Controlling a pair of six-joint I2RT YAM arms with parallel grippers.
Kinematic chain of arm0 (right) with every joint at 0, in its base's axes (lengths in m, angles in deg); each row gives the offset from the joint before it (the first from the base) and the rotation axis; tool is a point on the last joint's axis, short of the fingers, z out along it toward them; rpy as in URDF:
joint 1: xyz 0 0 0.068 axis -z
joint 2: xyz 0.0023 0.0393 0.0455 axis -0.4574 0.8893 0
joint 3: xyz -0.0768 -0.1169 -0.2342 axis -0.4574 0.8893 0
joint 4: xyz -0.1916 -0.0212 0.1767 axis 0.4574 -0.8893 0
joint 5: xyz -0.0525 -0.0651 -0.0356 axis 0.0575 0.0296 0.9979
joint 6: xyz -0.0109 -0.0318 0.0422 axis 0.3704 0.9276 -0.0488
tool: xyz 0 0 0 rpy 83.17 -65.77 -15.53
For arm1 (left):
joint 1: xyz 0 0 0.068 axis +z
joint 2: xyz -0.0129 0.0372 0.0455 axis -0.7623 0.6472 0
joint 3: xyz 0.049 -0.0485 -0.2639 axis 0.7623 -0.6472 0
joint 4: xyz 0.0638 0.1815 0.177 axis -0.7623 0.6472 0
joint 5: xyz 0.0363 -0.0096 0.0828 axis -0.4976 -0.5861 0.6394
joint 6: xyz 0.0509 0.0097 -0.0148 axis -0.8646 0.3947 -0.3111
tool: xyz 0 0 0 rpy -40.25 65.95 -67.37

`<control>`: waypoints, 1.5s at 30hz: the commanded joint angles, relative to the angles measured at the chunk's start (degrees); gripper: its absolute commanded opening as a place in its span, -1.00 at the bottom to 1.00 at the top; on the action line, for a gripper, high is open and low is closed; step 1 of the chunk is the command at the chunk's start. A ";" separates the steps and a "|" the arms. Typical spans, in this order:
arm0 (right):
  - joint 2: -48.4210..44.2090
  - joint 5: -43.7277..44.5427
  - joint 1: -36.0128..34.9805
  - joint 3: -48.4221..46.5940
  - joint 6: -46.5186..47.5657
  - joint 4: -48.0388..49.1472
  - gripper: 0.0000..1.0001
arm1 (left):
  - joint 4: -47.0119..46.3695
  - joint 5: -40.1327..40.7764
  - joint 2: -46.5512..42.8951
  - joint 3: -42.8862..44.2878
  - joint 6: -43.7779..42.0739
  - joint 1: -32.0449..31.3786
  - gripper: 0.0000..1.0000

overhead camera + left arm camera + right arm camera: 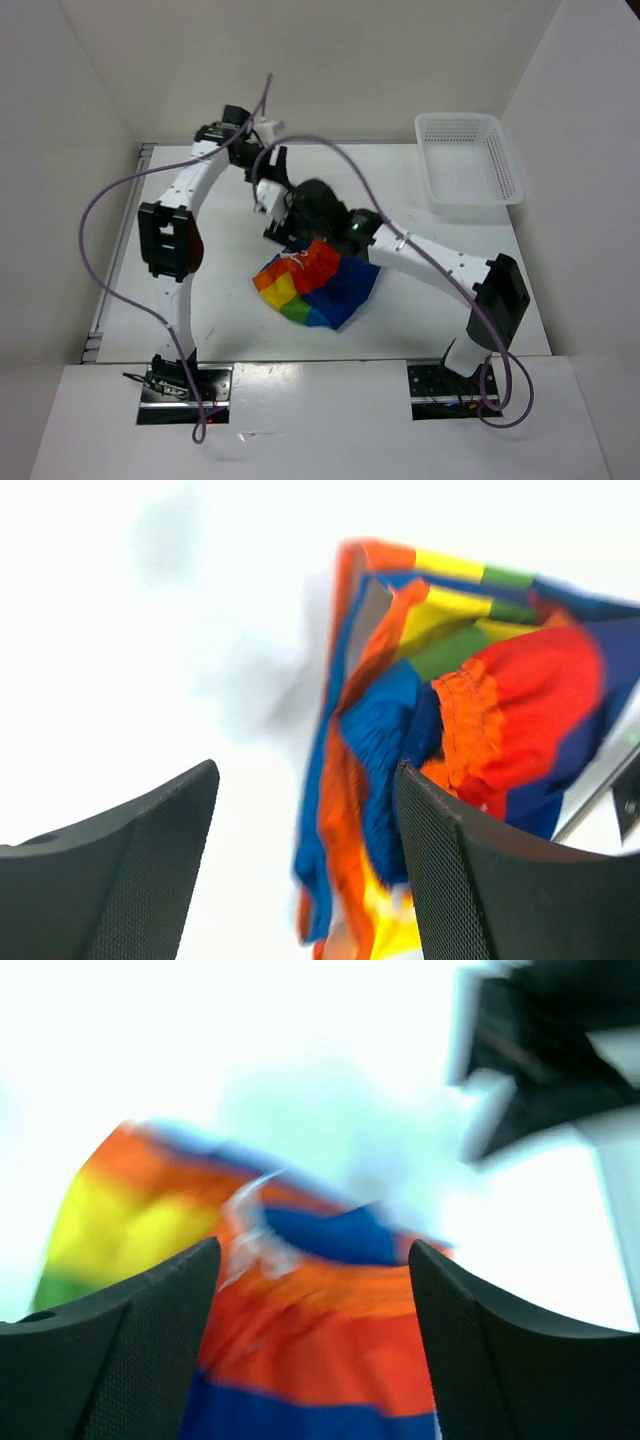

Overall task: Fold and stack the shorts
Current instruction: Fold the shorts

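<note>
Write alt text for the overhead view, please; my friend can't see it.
A crumpled pair of rainbow-striped shorts lies on a white table, with the white left arm and right arm bending in over its near edge. A white mesh basket sits at the table's far right corner.

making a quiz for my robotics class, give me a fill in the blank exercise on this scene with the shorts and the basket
1. The white mesh basket sits at the far ____ corner of the table.
2. The left gripper and the right gripper are both ____, pinching no cloth.
3. The shorts lie in a heap on the table, and the basket has ____ in it.

Missing words: right; open; nothing.
</note>
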 commanded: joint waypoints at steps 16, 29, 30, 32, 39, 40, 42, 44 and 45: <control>24.00 -38.30 29.42 -22.73 -6.84 -13.39 0.78 | -3.25 -5.22 -24.78 -35.24 -0.27 -7.30 0.60; 25.07 -40.94 30.92 -15.44 -4.30 -17.51 0.56 | -9.22 0.59 -16.52 -38.50 -0.27 -10.30 0.30; 25.07 -40.33 30.92 -14.30 -4.30 -17.51 0.52 | -9.23 1.12 -15.99 -38.50 -0.27 -10.30 0.23; 25.07 -39.72 30.92 -13.76 -4.30 -17.51 0.27 | -10.63 1.91 -15.20 -38.50 -0.27 -10.30 0.09; 26.21 -37.43 30.92 -15.25 -7.46 -14.27 -0.91 | -10.64 2.44 -13.96 -37.36 -0.27 -10.30 -0.46; 26.21 -36.82 30.92 -15.78 -8.07 -12.78 -1.00 | -10.03 2.44 -13.96 -37.36 -0.27 -10.30 -0.54; 26.82 -35.67 32.05 -17.71 -11.23 -11.02 -1.00 | -9.50 2.44 -14.49 -37.88 -0.27 -9.77 -0.68; 26.83 -34.35 32.76 -20.34 -14.56 -8.73 -1.00 | -9.50 2.96 -15.19 -38.50 -0.27 -9.77 -0.83; 27.44 -33.04 33.46 -21.14 -15.36 -8.03 -1.00 | -9.50 2.97 -15.89 -39.98 -0.27 -9.16 -0.83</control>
